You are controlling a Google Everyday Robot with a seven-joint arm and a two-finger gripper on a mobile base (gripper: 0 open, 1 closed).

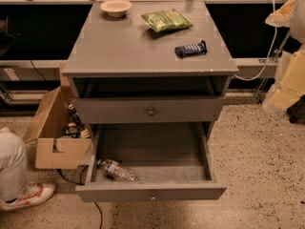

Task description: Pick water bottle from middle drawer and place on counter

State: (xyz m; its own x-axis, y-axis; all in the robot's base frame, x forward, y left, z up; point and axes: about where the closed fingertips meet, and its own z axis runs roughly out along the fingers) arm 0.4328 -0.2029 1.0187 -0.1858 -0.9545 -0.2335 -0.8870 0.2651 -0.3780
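Observation:
The water bottle (116,170) is clear with a white cap. It lies on its side in the front left corner of the middle drawer (152,191), which is pulled wide open. The counter (143,44) is the grey cabinet top above it. My gripper is in view only as pale blurred shapes (288,80) at the right edge, far from the bottle.
On the counter are a pale bowl (116,7), a green chip bag (166,20) and a dark snack bar (190,48). A closed drawer with a brass knob (151,111) sits above the open one. A cardboard box (55,142) and a person's shoe (28,196) are to the left.

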